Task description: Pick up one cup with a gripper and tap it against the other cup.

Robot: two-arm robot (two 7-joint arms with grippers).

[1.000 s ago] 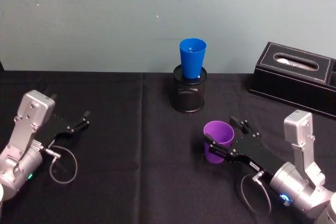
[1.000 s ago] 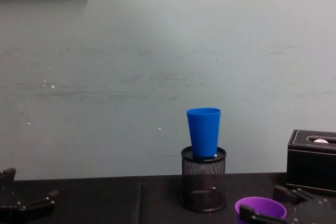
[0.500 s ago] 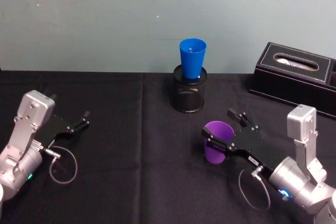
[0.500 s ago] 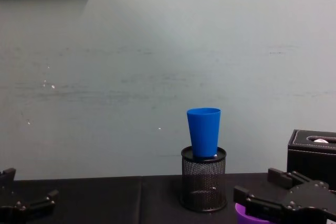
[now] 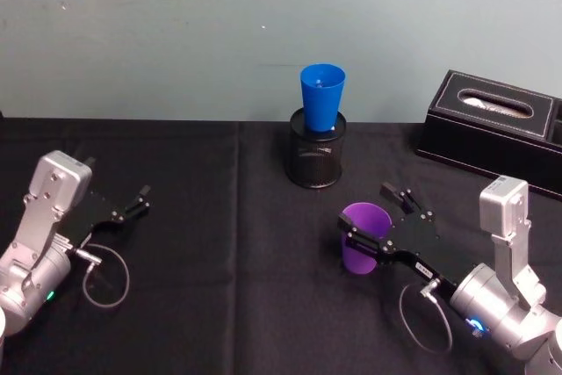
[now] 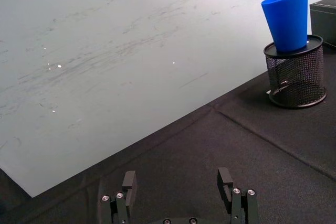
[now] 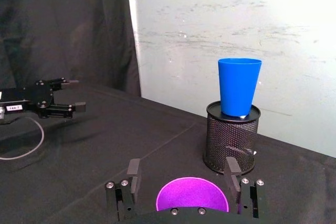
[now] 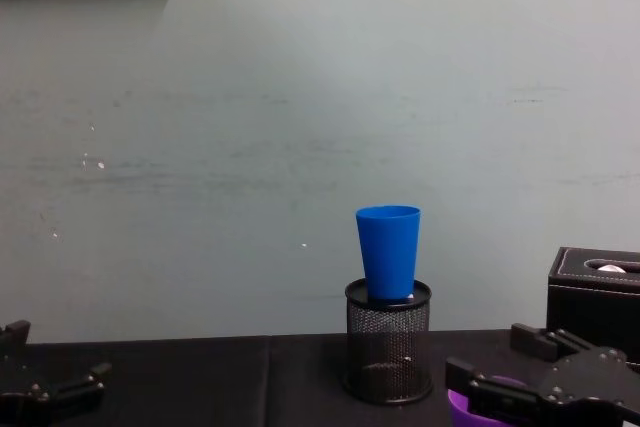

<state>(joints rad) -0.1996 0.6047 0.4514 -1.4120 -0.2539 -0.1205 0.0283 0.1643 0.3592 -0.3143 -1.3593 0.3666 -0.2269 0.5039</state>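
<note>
The purple cup (image 5: 363,236) stands upright on the black table, in front of and to the right of the blue cup (image 5: 321,99). My right gripper (image 5: 365,212) is open and straddles the purple cup's rim, one finger on each side. From the right wrist, the purple cup (image 7: 192,196) sits between the fingers (image 7: 134,174), and the right gripper (image 7: 182,169) is not closed on it. The blue cup (image 8: 389,252) stands on top of a black mesh pen holder (image 8: 388,355). My left gripper (image 5: 140,201) rests open at the far left, holding nothing.
A black box with white stitching (image 5: 496,129) sits at the back right, close behind the right arm. The mesh pen holder (image 5: 316,160) stands near the wall at the table's middle. Bare black cloth (image 5: 228,261) lies between the two arms.
My right gripper has risen a little and its fingers now sit higher around the purple cup, hiding most of it in the chest view. Both cups and the left arm stayed put.
</note>
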